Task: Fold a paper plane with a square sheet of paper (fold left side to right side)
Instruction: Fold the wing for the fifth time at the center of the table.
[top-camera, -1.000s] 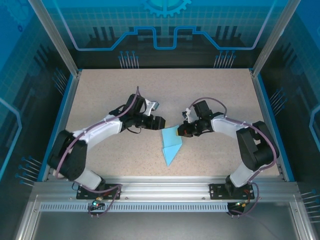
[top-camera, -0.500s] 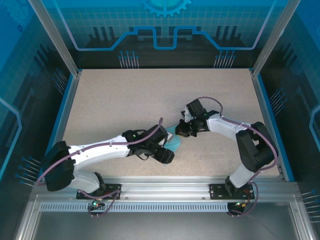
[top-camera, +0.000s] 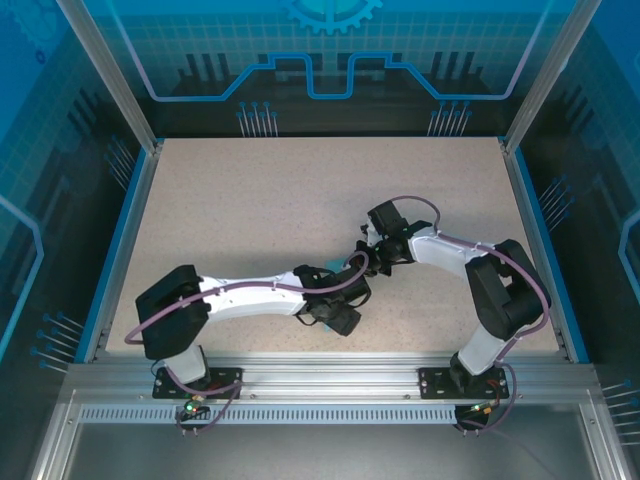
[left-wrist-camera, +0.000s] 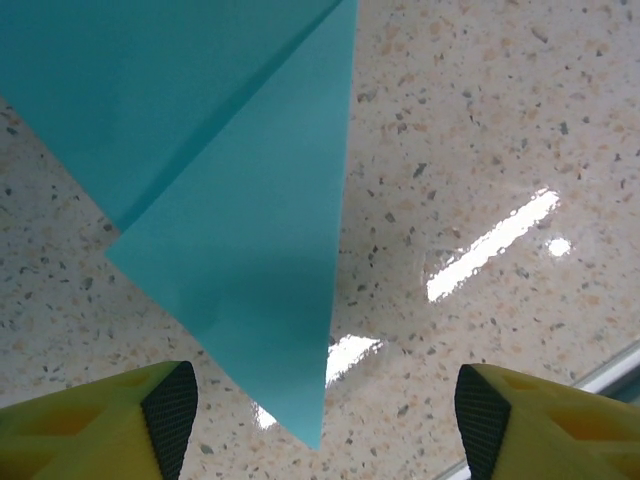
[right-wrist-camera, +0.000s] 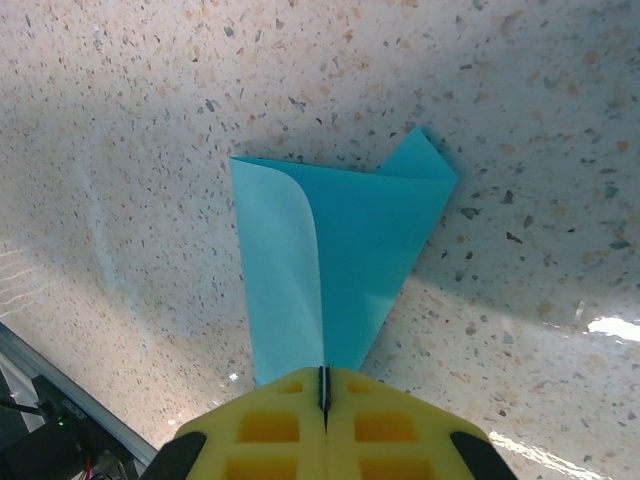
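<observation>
The left gripper (left-wrist-camera: 325, 415) has swung in over the pointed tip of the cyan paper (left-wrist-camera: 240, 230) on the surface (left-wrist-camera: 480, 150), jaws wide open, while the right gripper (right-wrist-camera: 323, 385) stays closed, seemingly pinching the far edge, ready for the left-to-right fold.

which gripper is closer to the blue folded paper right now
Right. The right gripper is shut on an edge of the folded paper, so it touches it. The left gripper is open over the paper's pointed tip, apparently without touching.
</observation>
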